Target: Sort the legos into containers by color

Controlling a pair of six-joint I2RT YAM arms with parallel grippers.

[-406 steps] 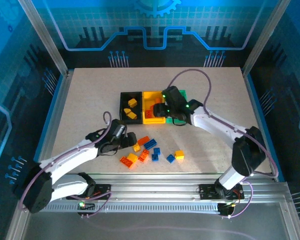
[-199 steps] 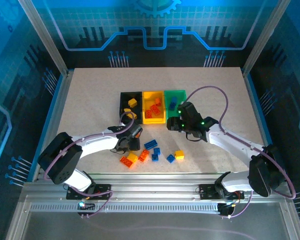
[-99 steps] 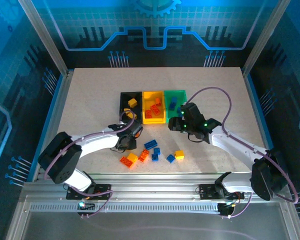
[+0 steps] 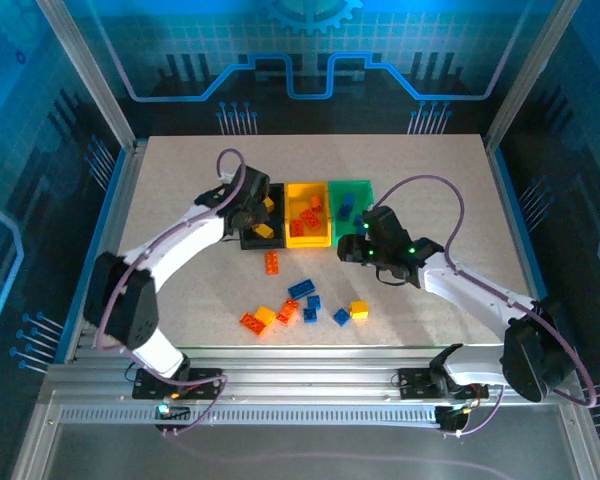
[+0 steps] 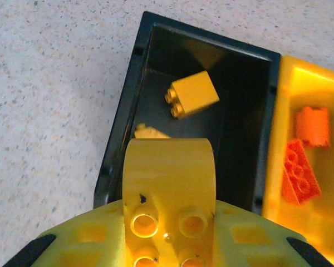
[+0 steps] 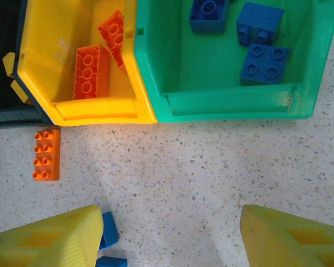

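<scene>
Much blue light washes the panels around our speckled tabletop; our left gripper clamps a yellow studded brick, black bin beneath it; right gripper stands with jaws apart.

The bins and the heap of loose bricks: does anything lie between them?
One orange brick lies alone just in front of the black bin; the rest of that stretch is bare table, as the top view shows.
</scene>
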